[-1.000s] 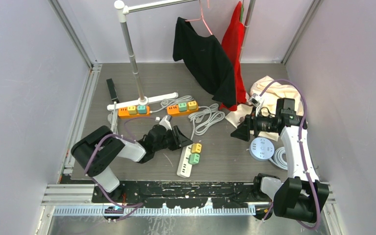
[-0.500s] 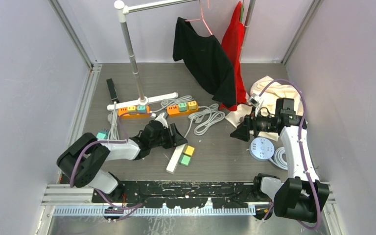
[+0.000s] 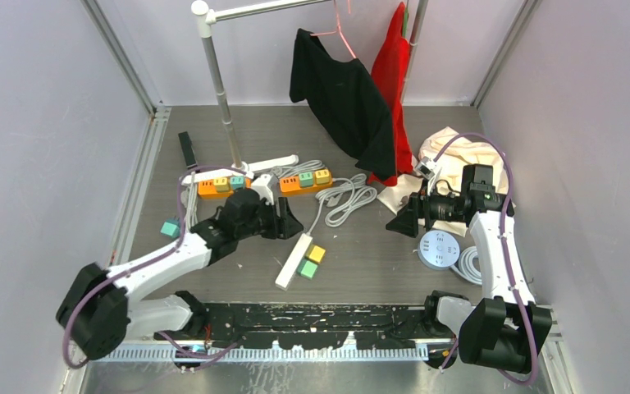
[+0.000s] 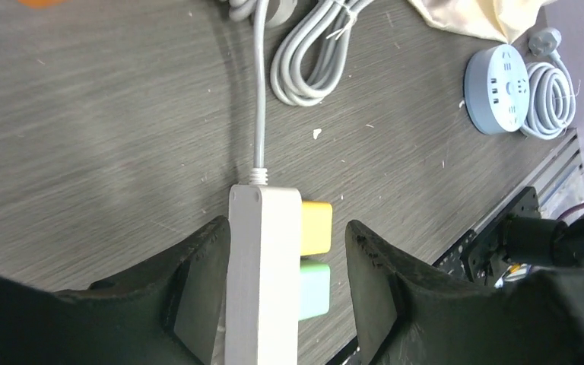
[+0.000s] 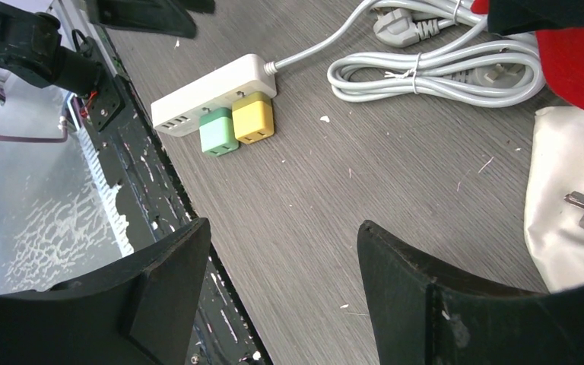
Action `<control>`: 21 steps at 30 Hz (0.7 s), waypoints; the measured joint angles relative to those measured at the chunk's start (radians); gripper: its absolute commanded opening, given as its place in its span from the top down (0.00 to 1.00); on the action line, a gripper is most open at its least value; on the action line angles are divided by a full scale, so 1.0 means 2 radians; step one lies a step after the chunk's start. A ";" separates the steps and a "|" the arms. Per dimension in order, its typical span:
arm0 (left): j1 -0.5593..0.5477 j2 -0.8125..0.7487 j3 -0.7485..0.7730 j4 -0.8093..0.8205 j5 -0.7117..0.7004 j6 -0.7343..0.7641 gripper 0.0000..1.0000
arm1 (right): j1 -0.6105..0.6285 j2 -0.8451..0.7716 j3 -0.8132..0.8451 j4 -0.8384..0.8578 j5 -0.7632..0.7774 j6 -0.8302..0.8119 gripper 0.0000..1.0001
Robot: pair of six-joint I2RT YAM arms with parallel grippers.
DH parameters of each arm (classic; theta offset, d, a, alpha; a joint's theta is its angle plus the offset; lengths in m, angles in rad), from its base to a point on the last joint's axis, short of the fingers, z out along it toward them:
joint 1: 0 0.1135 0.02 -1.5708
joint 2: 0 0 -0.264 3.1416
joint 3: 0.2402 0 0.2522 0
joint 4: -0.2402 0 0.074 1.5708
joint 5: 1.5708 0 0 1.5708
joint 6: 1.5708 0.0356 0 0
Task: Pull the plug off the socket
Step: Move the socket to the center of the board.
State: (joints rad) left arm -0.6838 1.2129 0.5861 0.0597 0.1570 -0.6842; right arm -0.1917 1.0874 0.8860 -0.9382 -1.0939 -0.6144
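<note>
A white socket strip lies at the front middle of the table. A yellow plug and a green plug sit side by side in its right face. My left gripper hovers just behind the strip's cable end, open. In the left wrist view the socket strip runs between the fingers of the left gripper, close by the left one. The yellow plug and green plug stand clear of the right finger. My right gripper is open over bare table, well to the right.
Two orange socket strips lie behind, by the rack pole. A coiled grey cable, a round socket, a cream cloth, and hanging black and red garments fill the right. A teal block lies at left.
The left jaws have opened wider, and the gripper has risen. The white strip slid left and turned. The right arm has not moved.
</note>
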 measured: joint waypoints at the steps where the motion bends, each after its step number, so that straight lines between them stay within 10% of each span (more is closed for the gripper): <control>1: 0.000 -0.017 0.007 -0.019 -0.004 0.014 0.43 | 0.000 0.000 0.000 0.000 0.000 0.000 0.24; 4: 0.000 -0.081 0.027 -0.078 -0.021 0.059 0.42 | 0.000 0.000 0.000 0.000 0.002 0.000 0.24; 9: 0.000 -0.187 0.035 -0.146 -0.041 0.116 0.00 | 0.000 0.000 0.000 0.000 0.005 0.000 0.24; 21: -0.001 -0.279 -0.034 -0.142 -0.004 0.043 0.10 | 0.000 0.000 0.000 0.000 0.006 -0.002 0.24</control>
State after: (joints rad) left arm -0.6849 0.6544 0.5186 -0.2253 0.1490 -0.5976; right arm -0.1913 1.0874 0.8860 -0.9382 -1.0817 -0.6189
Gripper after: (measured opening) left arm 0.943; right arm 0.758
